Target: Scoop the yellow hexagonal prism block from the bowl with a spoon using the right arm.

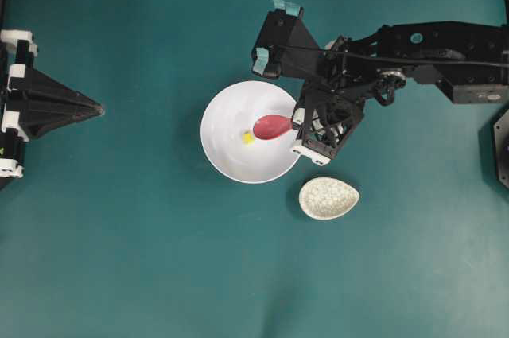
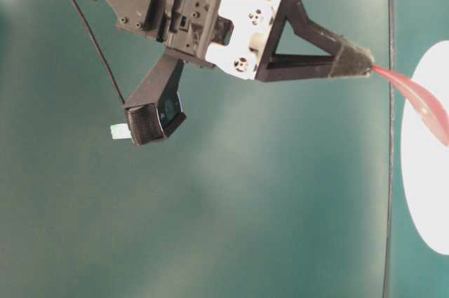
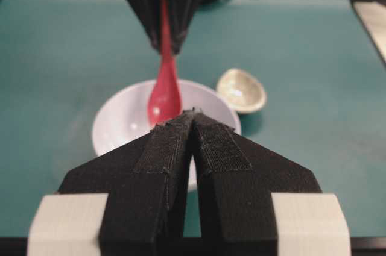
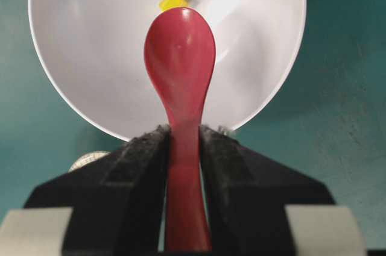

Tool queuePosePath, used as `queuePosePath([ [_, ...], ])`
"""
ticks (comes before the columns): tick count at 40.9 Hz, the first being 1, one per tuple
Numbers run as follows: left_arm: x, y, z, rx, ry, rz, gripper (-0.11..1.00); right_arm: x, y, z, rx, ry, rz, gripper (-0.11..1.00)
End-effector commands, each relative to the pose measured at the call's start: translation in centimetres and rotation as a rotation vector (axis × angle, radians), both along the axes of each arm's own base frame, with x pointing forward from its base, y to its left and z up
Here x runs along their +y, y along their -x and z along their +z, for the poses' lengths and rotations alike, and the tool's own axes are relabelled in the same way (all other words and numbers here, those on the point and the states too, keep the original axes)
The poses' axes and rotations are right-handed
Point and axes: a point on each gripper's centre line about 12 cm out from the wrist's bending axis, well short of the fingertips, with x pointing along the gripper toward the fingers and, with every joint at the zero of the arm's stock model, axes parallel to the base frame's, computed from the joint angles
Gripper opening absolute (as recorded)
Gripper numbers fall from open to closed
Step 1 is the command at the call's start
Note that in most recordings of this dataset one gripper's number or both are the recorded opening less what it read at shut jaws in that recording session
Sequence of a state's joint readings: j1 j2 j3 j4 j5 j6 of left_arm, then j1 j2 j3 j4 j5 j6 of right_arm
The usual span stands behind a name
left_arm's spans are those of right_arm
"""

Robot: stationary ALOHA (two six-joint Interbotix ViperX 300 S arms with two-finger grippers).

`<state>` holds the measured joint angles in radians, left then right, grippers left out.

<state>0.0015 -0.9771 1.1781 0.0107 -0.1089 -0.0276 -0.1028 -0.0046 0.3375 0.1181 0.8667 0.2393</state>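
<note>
Spreading under everything, the teal surface (image 1: 119,258) carries the white bowl (image 1: 227,159) near its middle, with a speckled spoon rest (image 1: 328,198) just beside it. The right arm (image 1: 445,56) reaches in from the side, its claw (image 4: 184,141) clamped on the handle of the pink-red spoon (image 4: 180,57), scoop over the bowl's inside. The left claw (image 3: 193,117) sits shut and idle, well apart. The yellow hexagonal prism block (image 1: 248,137) lies on the bowl floor just past the scoop's tip. Pushing forward too flat could shove the tiny block up the glossy wall instead of under-running it, or the handle could twist in the grip.
</note>
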Motion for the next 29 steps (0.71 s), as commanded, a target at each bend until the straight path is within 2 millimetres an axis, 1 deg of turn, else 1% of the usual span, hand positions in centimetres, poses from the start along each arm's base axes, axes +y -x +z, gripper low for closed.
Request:
queuePosePath([
  [1,0.0,-0.2,1.0,-0.028,-0.002,0.001,-0.01,0.1,-0.5,1.1,-0.037,0.003,0.001,0.23],
  [6,0.0,-0.2,0.9,-0.026,-0.003,0.001,-0.01,0.3,-0.6,1.0,-0.042,0.008,0.018,0.23],
  [10,0.0,-0.2,1.0,-0.028,-0.003,0.001,-0.01,0.9,-0.8,1.3,-0.061,0.011,0.033,0.23],
  [16,0.0,-0.2,1.0,-0.026,-0.003,0.001,-0.01,1.9,-0.8,2.6,-0.098,0.014,0.058,0.23],
  [22,0.0,-0.2,1.0,-0.026,-0.003,0.001,-0.01,3.1,-0.1,4.0,-0.127,0.009,0.080,0.23],
  [29,0.0,-0.2,1.0,-0.026,-0.003,0.001,-0.01,4.8,1.0,5.2,-0.156,0.004,0.117,0.23],
])
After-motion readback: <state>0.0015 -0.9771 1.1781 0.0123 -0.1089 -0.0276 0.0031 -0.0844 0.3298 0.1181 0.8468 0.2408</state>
